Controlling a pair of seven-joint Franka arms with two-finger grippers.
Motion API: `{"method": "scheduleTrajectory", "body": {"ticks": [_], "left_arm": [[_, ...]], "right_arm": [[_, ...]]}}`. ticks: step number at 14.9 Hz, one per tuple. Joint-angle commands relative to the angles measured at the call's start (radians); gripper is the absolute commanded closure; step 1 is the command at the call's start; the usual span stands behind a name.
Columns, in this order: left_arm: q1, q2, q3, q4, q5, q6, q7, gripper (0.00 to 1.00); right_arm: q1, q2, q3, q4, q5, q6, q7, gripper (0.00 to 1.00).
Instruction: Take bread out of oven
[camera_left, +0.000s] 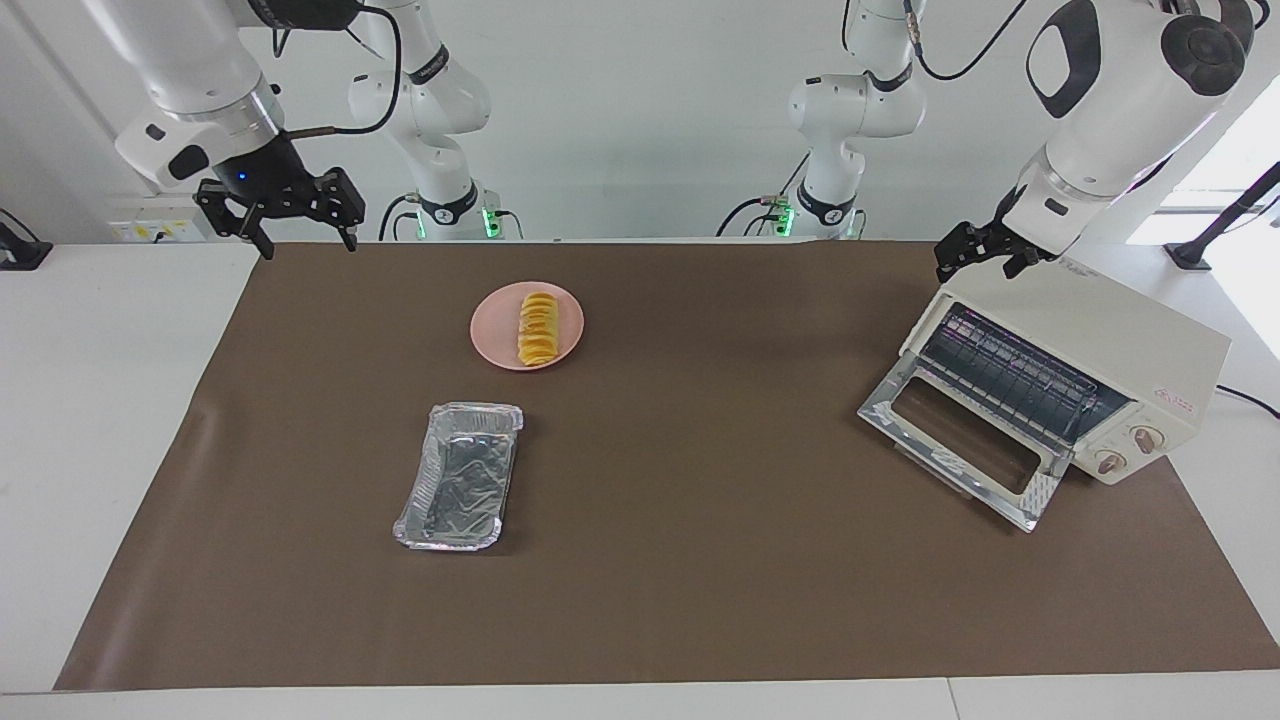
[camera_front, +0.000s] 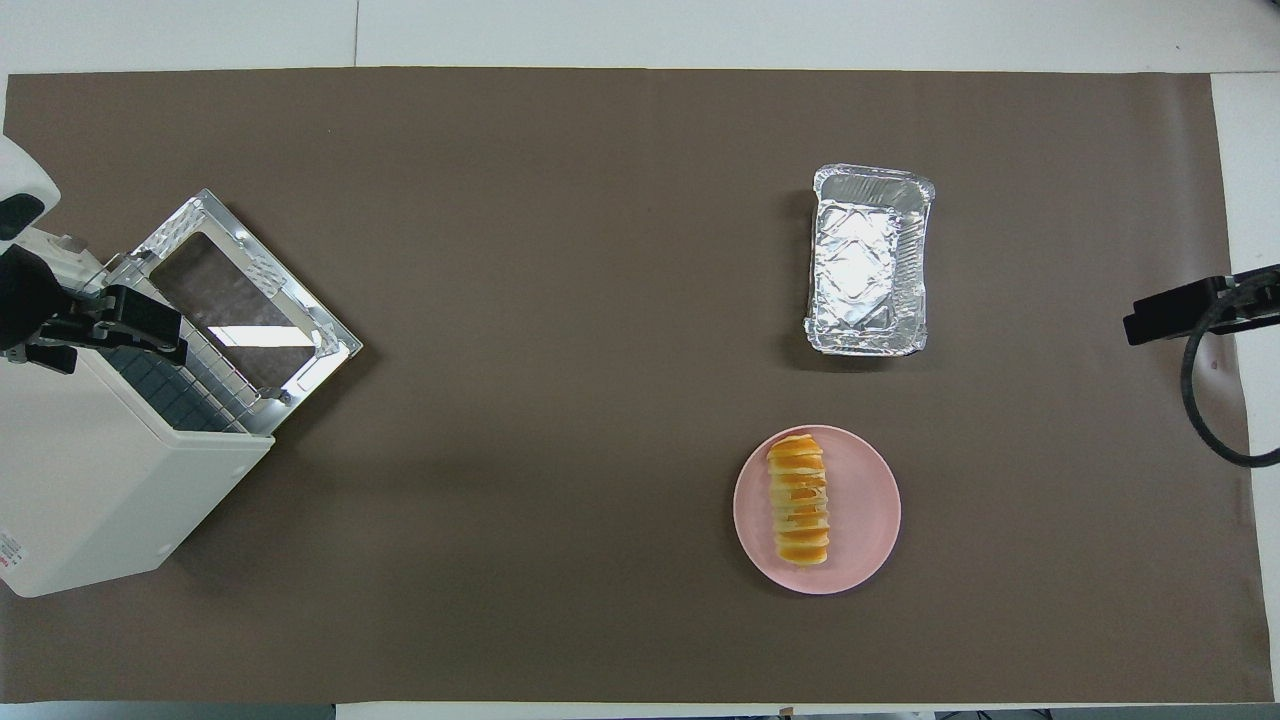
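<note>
The bread (camera_left: 538, 328) lies on a pink plate (camera_left: 567, 318), nearer to the robots than the foil tray; it also shows in the overhead view (camera_front: 799, 500) on the plate (camera_front: 866, 512). The oven (camera_left: 1130, 350) stands at the left arm's end of the table with its door (camera_left: 950, 440) dropped open and its wire rack bare. It also shows in the overhead view (camera_front: 90, 480). My left gripper (camera_left: 985, 262) sits at the oven's top front edge, and shows in the overhead view too (camera_front: 140, 330). My right gripper (camera_left: 308, 245) is open and empty, raised over the mat's edge at the right arm's end.
A crinkled silver foil tray (camera_left: 462, 490) lies empty on the brown mat, farther from the robots than the plate; it also shows in the overhead view (camera_front: 868, 260). The right gripper's black tip (camera_front: 1150, 322) and its cable show at the mat's edge in the overhead view.
</note>
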Motion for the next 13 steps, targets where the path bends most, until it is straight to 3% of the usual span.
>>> {"method": "scheduleTrajectory", "body": {"ticks": [1,3,13], "left_arm": [[0.014,-0.008,-0.011,0.001,0.015,-0.01,-0.004,0.0],[0.014,-0.008,-0.011,0.001,0.015,-0.01,-0.004,0.0],[0.014,-0.008,-0.011,0.001,0.017,-0.01,-0.004,0.0]], "right_arm": [[-0.02,0.004,0.013,-0.02,-0.011,0.004,-0.003,0.0],[-0.023,-0.002,0.013,-0.068,-0.011,0.041,-0.001,0.0],[-0.027,0.003,0.015,-0.059,0.009,0.03,0.009,0.0]]}}
